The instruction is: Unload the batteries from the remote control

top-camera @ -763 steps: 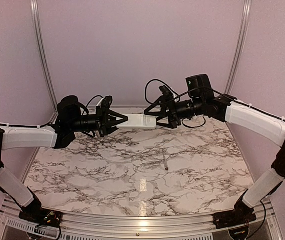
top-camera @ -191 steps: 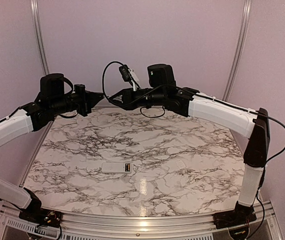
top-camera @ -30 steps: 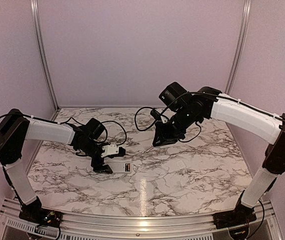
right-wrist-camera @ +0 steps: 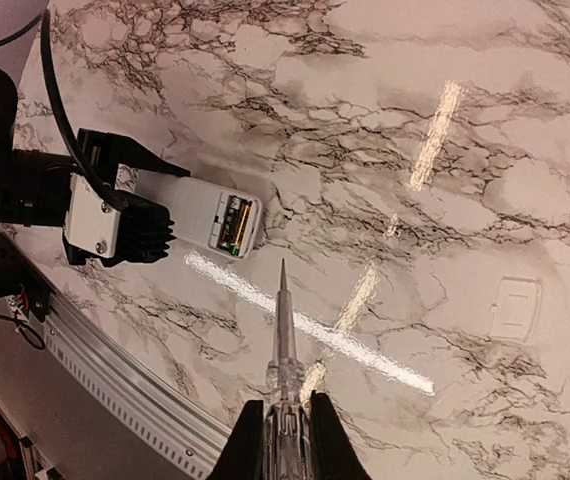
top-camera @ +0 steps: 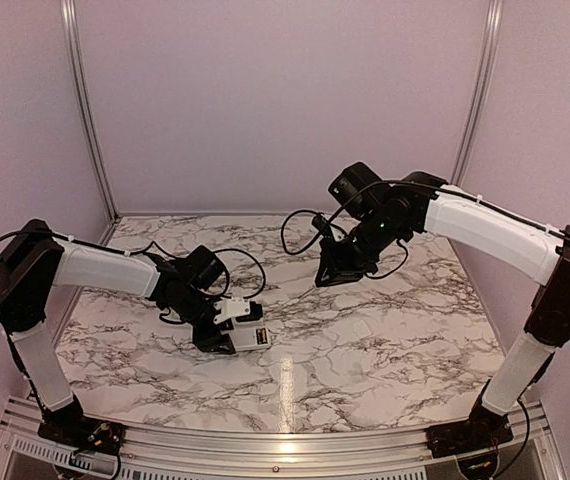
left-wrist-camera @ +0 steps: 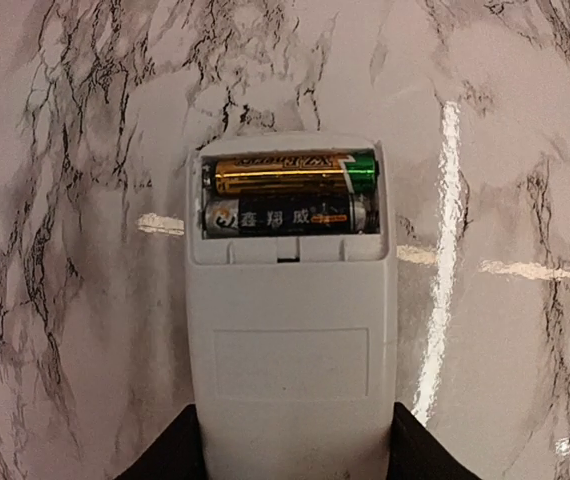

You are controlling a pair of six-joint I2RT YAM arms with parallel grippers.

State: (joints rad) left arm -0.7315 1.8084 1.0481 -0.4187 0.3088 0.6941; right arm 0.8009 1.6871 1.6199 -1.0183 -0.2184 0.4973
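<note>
**Bracing the remote before prying out the cells**

The left arm is reaching low across the surface (top-camera: 365, 340), elbow raised. Its end effector (top-camera: 223, 328) is pinching the remote control (left-wrist-camera: 290, 340) by its long sides, as far as the wrist view shows. The remote is lying flat on the marble with its recess open, and the batteries (left-wrist-camera: 285, 175) are sitting side by side inside. The step in hand is probably steadying it. The right arm is hanging above and to the right, its end effector (right-wrist-camera: 282, 425) pressed together on a pointed tool (right-wrist-camera: 283, 335) aimed downward. The next move calls for lowering that tip beside one cell's end. The cover plate (right-wrist-camera: 516, 308) is lying well apart.
</note>
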